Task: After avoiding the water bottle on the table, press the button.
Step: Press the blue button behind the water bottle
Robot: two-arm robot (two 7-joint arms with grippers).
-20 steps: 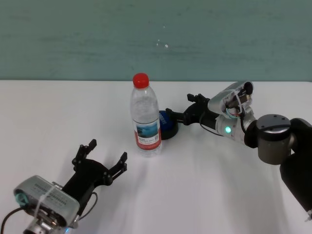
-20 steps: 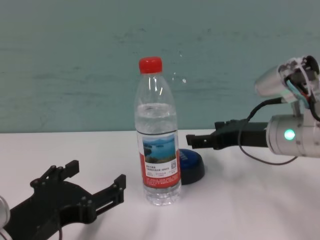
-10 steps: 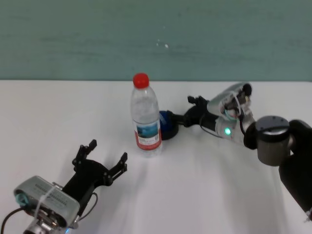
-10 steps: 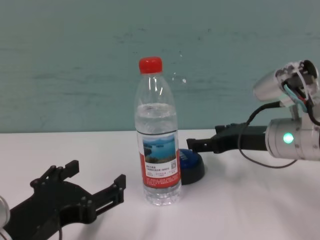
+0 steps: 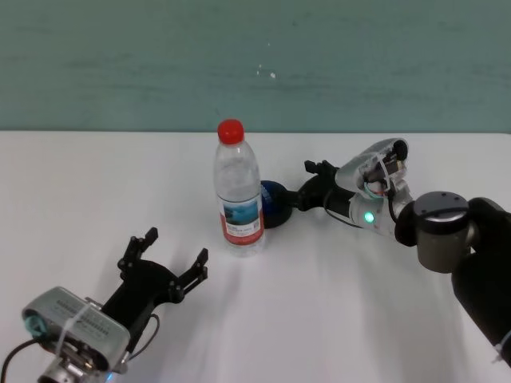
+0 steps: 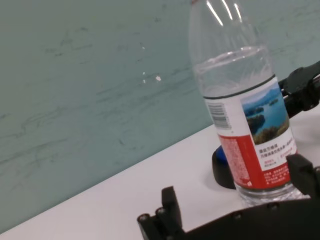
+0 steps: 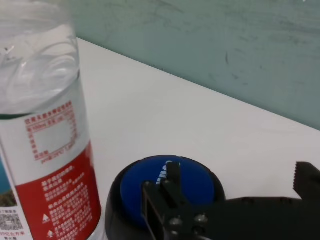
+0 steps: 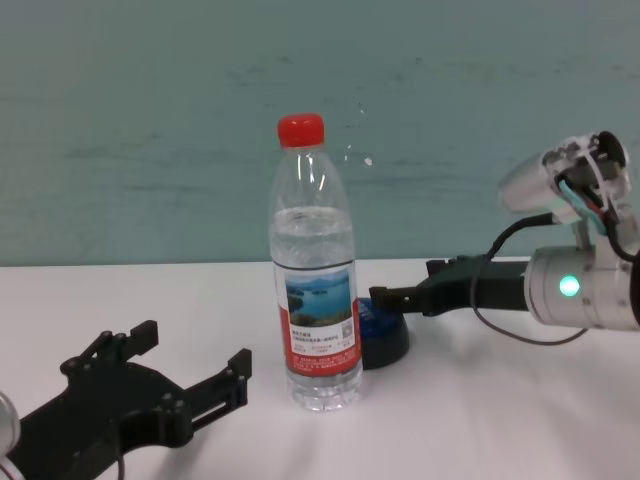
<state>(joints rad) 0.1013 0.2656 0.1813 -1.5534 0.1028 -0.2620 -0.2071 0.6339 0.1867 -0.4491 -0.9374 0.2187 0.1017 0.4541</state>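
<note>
Since the earlier frames, the right gripper (image 8: 385, 296) had dropped lower and reached farther in from the bottle's right side, until its fingertips sat over the button (image 8: 384, 338); 1 second before, it hung higher above the dome. The water bottle (image 8: 315, 268) and the left gripper (image 8: 178, 373) had not shifted.

By my reading, the avoidance part was done, since the arm had come around the bottle rather than across it, and the press itself was in hand. In the right wrist view 1 finger lay across the blue top (image 7: 165, 186) with the other well apart, so the gripper stood spread and held nothing. Whether the tip was already touching the dome I could not tell. The next move called for a short push straight down onto the button, keeping clear of the bottle, which stood upright just beside it and in front of it.

The bottle was capped and mostly full of clear water. It stood near the middle of the table (image 5: 359, 319). The left gripper hung splayed and empty above the near left of the table, well apart from the bottle.
</note>
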